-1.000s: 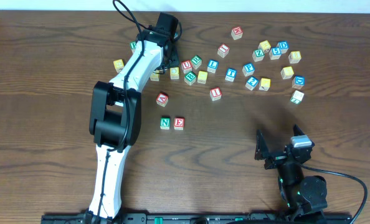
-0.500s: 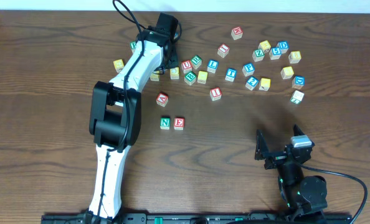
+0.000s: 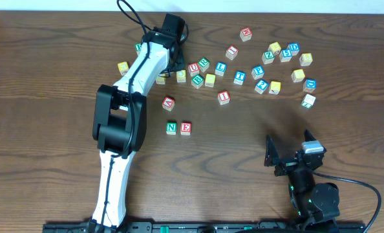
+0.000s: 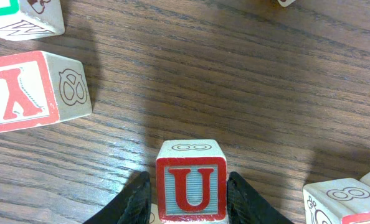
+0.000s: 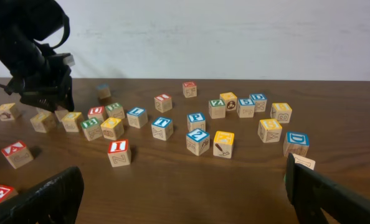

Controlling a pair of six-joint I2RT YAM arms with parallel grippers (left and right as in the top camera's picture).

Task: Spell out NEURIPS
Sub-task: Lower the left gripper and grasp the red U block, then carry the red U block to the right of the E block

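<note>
Dark wood-grain table (image 3: pixel 50 97), pale blank wall (image 5: pixel 235 31) behind it (wall shows in the right wrist cam & as a strip atop the overhead view). The left gripper (image 4: pixel 191 208) sits at the far-left end of the cube scatter, jaws narrow w/ both fingers (image 4: pixel 132 202) against the sides of a red U cube (image 4: pixel 191 186), which stands flat on the wood. Nearer the front edge, the N cube (image 3: pixel 171 128) & E cube (image 3: pixel 185 127) sit side by side. The red I cube (image 3: pixel 224 96) & blue P cube (image 3: pixel 257 71) lie loose further right. The right gripper (image 3: pixel 290 152), at the near-right of the table, is spread wide, gripping nothing.
</note>
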